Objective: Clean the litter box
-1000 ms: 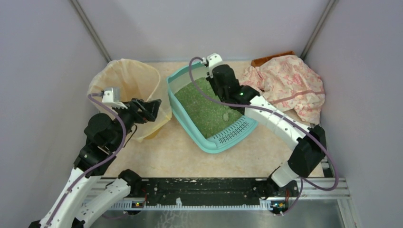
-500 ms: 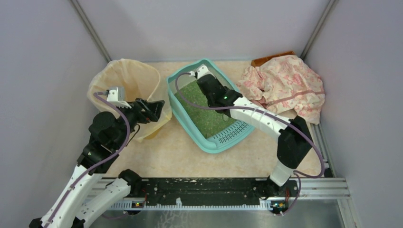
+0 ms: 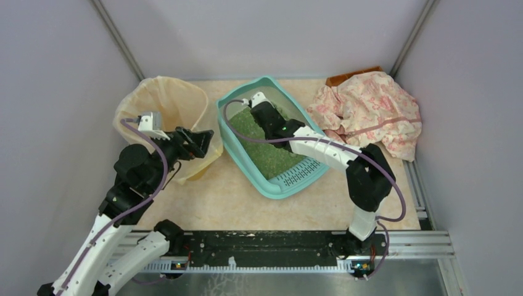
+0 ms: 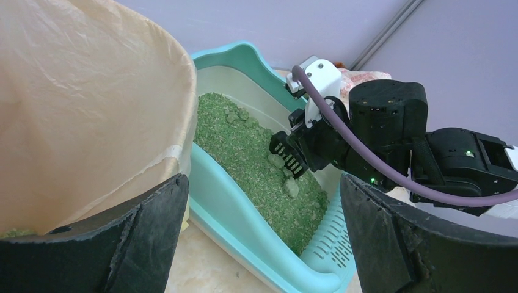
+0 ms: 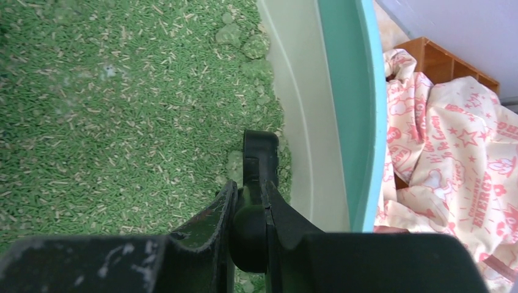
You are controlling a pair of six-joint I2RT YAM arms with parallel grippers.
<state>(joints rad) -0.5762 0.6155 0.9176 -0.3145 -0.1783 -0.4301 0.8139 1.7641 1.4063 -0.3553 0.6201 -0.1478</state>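
**A:** Where's the litter box?

**B:** The teal litter box (image 3: 302, 174) sits on the table (image 3: 216, 203) toward 12 o'clock in the overhead view. Its slotted grate end points to 5 o'clock, and green granules cover its floor.

**A:** How far along is the cleaning?

**B:** Partway, I'd judge. The right tool (image 5: 249, 207) is clamped on the handle of a black slotted scoop (image 4: 287, 152). The scoop's head is down in the granules by the box's 1 o'clock wall. Several clumps (image 5: 233, 33) lie there unscooped.

**A:** And the other side?

**B:** The bag-lined bin (image 3: 132, 105) stands at the box's 9 o'clock. The left tool (image 3: 196, 142) hangs at its rim, fingers wide apart, holding nothing. A trace of green seems to show low in the bag, so some waste may already be dumped. Lifting the remaining clumps and carrying them across to the bin is left. A pink-patterned cloth (image 3: 370, 108) lies at 3 o'clock.
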